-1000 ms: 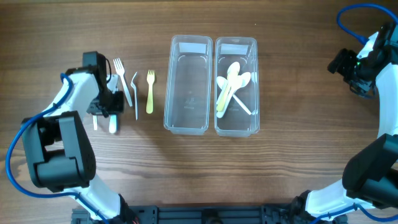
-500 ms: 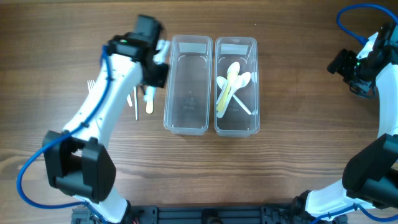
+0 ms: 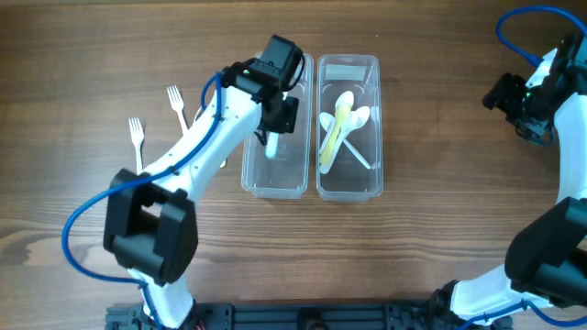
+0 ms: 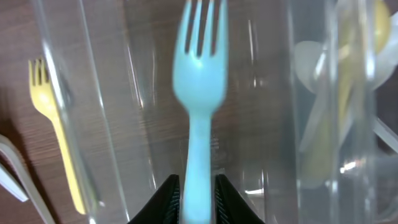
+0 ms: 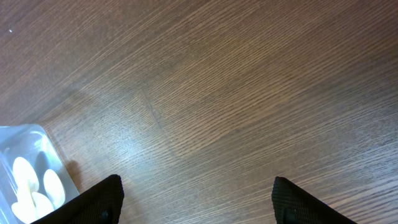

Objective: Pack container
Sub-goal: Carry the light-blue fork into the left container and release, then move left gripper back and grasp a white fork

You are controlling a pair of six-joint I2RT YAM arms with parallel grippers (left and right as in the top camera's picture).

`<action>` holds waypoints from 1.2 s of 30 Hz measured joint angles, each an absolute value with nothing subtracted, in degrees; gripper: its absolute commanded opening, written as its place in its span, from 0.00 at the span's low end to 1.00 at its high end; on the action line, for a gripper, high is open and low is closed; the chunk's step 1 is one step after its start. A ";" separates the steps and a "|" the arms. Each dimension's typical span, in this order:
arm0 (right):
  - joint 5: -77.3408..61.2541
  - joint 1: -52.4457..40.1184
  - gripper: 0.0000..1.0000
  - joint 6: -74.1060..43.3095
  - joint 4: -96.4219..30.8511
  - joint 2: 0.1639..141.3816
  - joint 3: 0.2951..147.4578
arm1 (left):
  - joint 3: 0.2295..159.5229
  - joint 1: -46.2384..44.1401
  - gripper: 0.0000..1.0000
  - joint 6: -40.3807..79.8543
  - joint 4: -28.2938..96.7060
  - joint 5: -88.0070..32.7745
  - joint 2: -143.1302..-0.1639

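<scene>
Two clear plastic containers stand side by side mid-table. The left container (image 3: 273, 191) has my left gripper (image 3: 278, 117) above it, opening around a light blue fork (image 3: 272, 147). In the left wrist view the blue fork (image 4: 200, 81) points away from my jaws (image 4: 198, 186) over the container's inside. The right container (image 3: 348, 194) holds several white and yellow spoons (image 3: 341, 124). A yellow fork (image 4: 53, 124) lies on the wood left of the containers. My right gripper (image 3: 523, 101) is open and empty over bare wood at the far right (image 5: 196, 199).
Two white forks (image 3: 174, 101) (image 3: 137, 137) lie on the table to the left of the containers. Another white utensil (image 4: 15, 171) lies by the yellow fork. A corner of the spoon container (image 5: 25, 134) shows in the right wrist view.
My left arm has swung right from the forks on the table, carrying the blue fork, to above the left container. The right arm has not moved.
</scene>
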State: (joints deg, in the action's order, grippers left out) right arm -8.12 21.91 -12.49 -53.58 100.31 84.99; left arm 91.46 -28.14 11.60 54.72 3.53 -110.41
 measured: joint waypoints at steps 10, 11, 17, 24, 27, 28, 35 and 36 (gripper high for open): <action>-8.12 21.91 0.77 -12.51 -53.58 100.31 84.99 | 99.44 -26.06 0.45 13.26 60.01 4.91 -111.70; -8.12 21.91 0.76 -12.49 -53.58 100.31 84.99 | 99.96 -24.80 0.45 13.23 60.47 5.32 -110.45; -8.12 21.91 0.76 -12.49 -53.60 100.31 84.99 | 99.96 -14.46 0.47 13.23 61.84 7.03 -107.50; -8.12 21.91 0.77 -12.49 -53.54 100.31 84.99 | 97.30 -8.38 0.43 13.23 59.55 7.51 -113.89; -8.12 21.91 0.77 -12.49 -53.58 100.31 84.99 | 97.17 -8.34 0.41 13.45 59.77 7.53 -118.65; -8.12 21.91 0.77 -12.49 -53.69 100.31 84.99 | 97.03 -8.34 0.41 13.89 59.96 7.73 -120.09; -8.12 21.91 0.77 -11.64 -54.00 100.31 84.99 | 94.59 -8.34 0.39 16.58 59.05 10.79 -125.93; -8.12 21.91 0.77 -11.64 -54.00 100.31 84.99 | 94.59 -8.34 0.39 16.82 58.94 11.05 -125.91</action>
